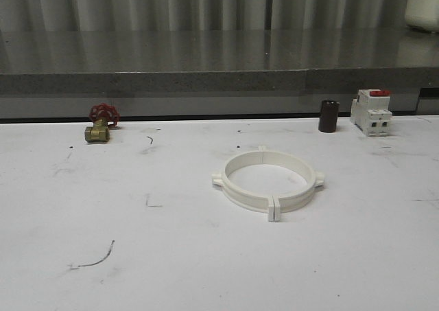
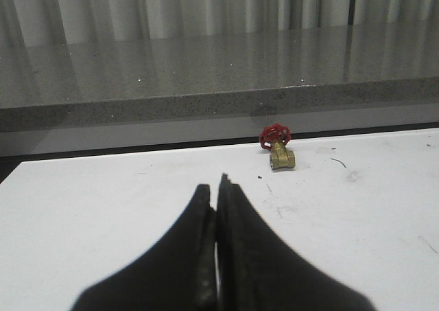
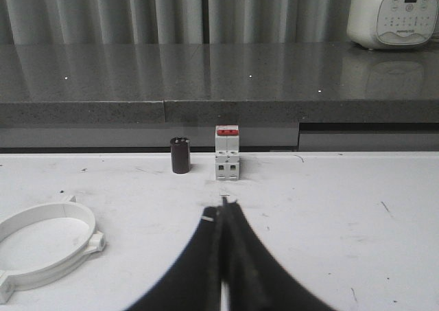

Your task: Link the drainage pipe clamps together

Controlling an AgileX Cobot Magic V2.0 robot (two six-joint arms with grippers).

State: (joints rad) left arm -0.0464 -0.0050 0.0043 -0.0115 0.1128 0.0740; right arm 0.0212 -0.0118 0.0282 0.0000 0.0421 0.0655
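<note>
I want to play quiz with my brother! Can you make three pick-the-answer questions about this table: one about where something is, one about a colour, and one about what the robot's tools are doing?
1. Where is the white ring?
A. mid-table
B. on the grey ledge
C. on the valve

2. What colour is the valve's handwheel?
A. blue
B. red
C. green

3. How are the left tool and the right tool?
A. both shut, holding nothing
B. both wide open
C. each gripping a ring half

Answers: 1 A, it lies flat on the white table, its halves together. 2 B, red wheel on a brass body. 3 A, each wrist view shows the fingers pressed together over bare table.
</note>
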